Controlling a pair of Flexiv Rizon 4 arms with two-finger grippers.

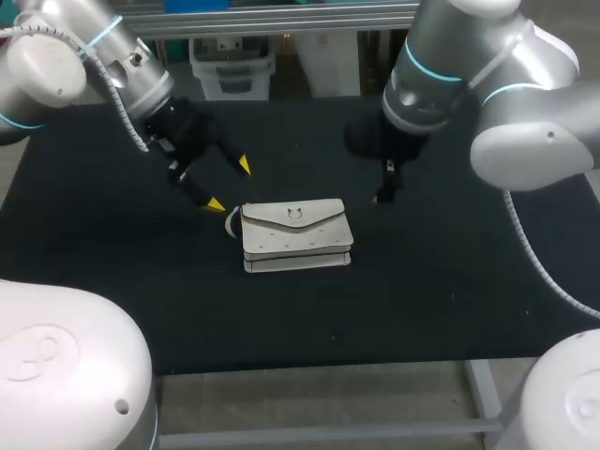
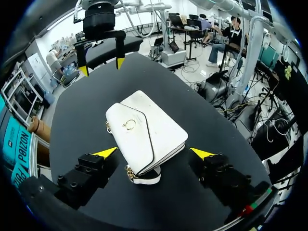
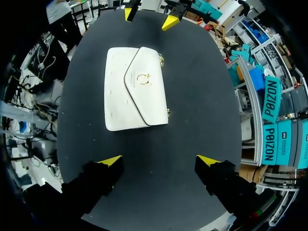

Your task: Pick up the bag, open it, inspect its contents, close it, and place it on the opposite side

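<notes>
White rectangular flap bag (image 1: 295, 234) w/ gold ring clasp (image 3: 142, 78) lies flat, flap down, on black table mat (image 1: 450, 300). Left gripper (image 2: 154, 153) has its fingers spread wide. The bag's strap end (image 2: 144, 180) sits below its tips and the rest runs ahead; they don't touch. Right gripper (image 3: 159, 160) is also spread, w/ nothing between its fingers; the bag lies ahead of it, apart. The grippers face each other across the bag.

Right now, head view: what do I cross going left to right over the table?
left gripper, jaws open → white bag → right gripper
</notes>
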